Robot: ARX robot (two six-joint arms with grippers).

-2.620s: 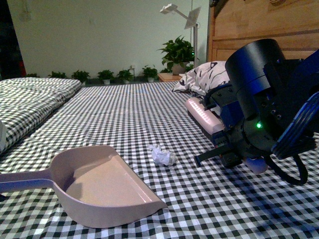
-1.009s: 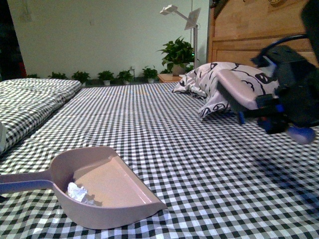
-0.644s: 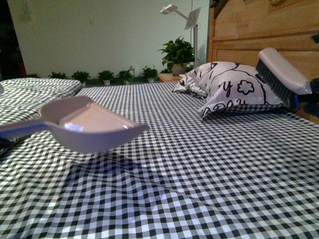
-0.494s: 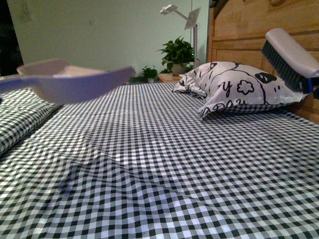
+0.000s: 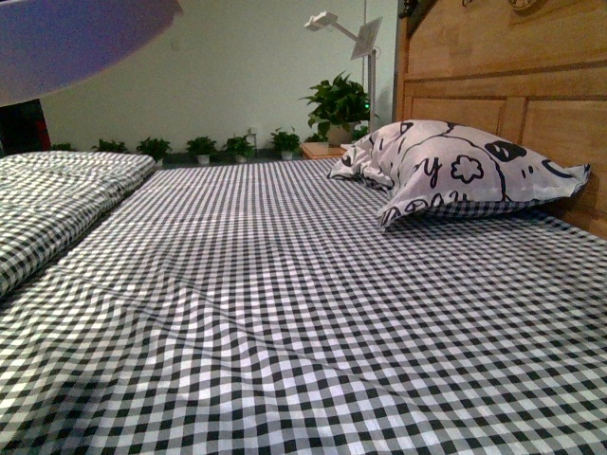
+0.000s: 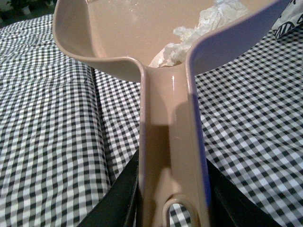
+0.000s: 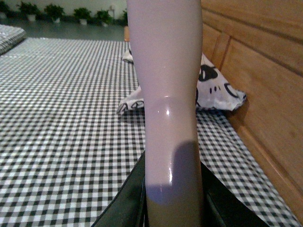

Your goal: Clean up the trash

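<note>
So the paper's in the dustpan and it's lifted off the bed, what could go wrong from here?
1. The crumpled paper sits loose by one side wall of the dustpan; a tilt could tip it back onto the checkered bedspread.
2. The left gripper holds only the long handle, so the pan might swing or twist.
3. The right gripper carries a brush handle near the pillow and wooden headboard; a wide swing could hit them.
</note>
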